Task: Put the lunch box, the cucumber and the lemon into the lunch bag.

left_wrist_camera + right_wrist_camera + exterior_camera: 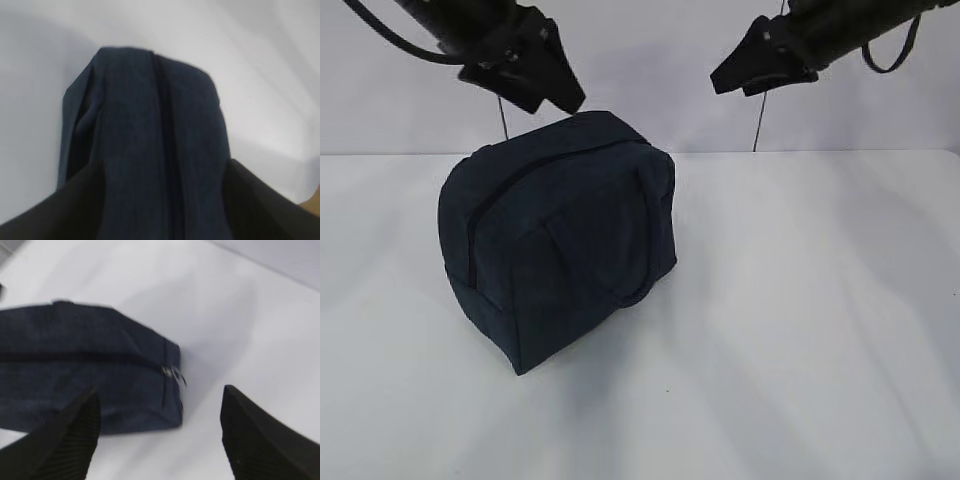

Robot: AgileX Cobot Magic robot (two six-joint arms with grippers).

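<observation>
The dark navy lunch bag (560, 240) stands on the white table (800, 330), its zipper (475, 230) closed along the top and down the left end. My left gripper (565, 100) hovers just over the bag's far top edge. In the left wrist view its dark fingers (45, 215) stand wide apart with the bag (150, 130) and the zipper line (162, 125) between them: open. My right gripper (725, 80) hangs open in the air at the upper right, holding nothing. Its view shows the bag's end (85, 365) with the silver pull (172, 372). Lunch box, cucumber and lemon are out of view.
A loop handle (630, 290) hangs down the bag's near side. A pale wall (650, 60) rises behind the table's back edge. Bare white tabletop lies to the right of the bag and in front of it.
</observation>
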